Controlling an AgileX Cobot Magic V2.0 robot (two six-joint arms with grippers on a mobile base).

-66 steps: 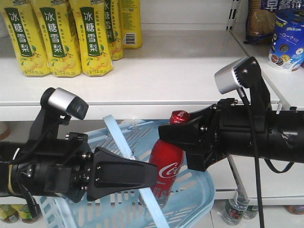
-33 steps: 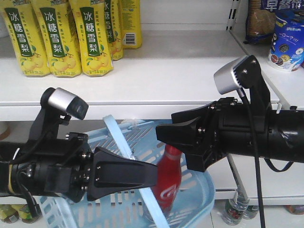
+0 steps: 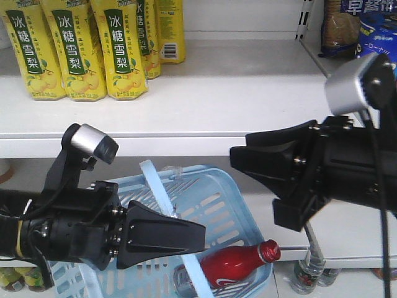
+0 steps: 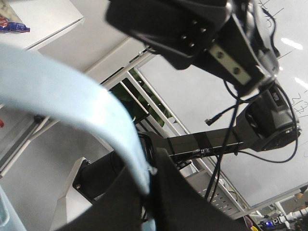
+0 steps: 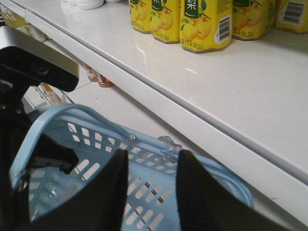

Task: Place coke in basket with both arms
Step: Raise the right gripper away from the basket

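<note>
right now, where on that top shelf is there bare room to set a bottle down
The white shelf is bare from the yellow bottles across to the snack packs. Its left end is crowded; below, the coke lies across the basket floor.

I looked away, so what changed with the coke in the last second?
The right claw let go of the coke and pulled up and away, open; the coke dropped and lies on its side in the basket. The left claw stays shut on the handle strap.
</note>
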